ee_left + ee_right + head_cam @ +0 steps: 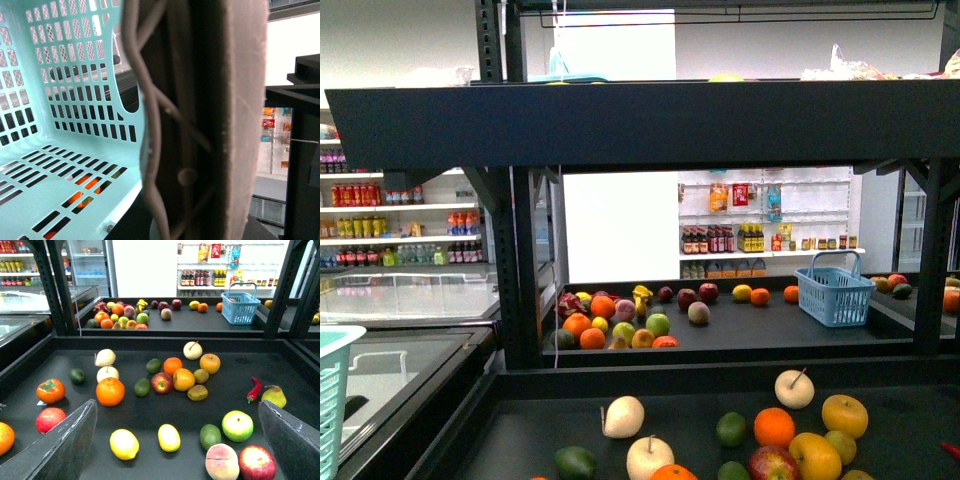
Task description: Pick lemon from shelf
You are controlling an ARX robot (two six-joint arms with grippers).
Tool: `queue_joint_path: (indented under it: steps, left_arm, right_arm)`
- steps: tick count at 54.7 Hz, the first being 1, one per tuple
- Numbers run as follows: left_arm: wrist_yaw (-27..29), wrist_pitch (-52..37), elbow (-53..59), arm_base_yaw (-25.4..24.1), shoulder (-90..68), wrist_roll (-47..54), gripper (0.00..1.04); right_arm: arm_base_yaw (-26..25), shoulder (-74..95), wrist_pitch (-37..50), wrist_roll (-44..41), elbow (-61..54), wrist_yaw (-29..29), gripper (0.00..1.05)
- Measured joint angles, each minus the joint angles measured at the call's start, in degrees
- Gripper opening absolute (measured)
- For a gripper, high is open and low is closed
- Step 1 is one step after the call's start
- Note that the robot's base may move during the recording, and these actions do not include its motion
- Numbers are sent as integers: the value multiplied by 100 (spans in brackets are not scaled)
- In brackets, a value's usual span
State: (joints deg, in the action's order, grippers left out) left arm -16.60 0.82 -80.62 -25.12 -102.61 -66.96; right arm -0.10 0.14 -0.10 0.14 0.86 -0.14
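Note:
The lemon [169, 437], a small smooth yellow oval, lies on the near dark tier of the black shelf [280, 365] [620, 120]. A slightly larger yellow fruit [124, 443] lies just beside it. My right gripper [176, 407] is open above this tier, with the lemon in the wide gap between its fingers and touching neither. In the front view the lemon is out of sight below the frame. My left gripper [190, 150] is shut on the basket [60, 150], a pale teal one whose corner shows at the front view's left edge [332, 400].
Many fruits crowd the near tier: an avocado [210, 435], a green apple [237, 425], a peach [222, 461], an orange [110, 391], a red chilli [254, 389]. A blue basket [835, 290] stands on the far tier. Black uprights [525, 260] frame the tiers. A glass freezer [400, 360] lies left.

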Motion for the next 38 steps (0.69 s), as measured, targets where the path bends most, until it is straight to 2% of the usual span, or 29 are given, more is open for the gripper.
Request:
queue_joint_path:
  steps: [9, 14, 27, 38]
  left_arm:
    - [0, -31, 317, 479, 426, 678, 14]
    - [-184, -125, 439, 835, 597, 1029, 14]
    - [-988, -232, 476, 2409, 951, 2050, 13]
    - [-1088, -249, 498, 3088, 846, 2236, 13]
  right_arm:
    - [0, 2, 0, 0, 0, 0, 97]
    - [0, 2, 0, 2, 0, 0, 97]
    - [0, 0, 0, 0, 0, 0, 97]
    - [0, 0, 0, 0, 0, 0, 97]
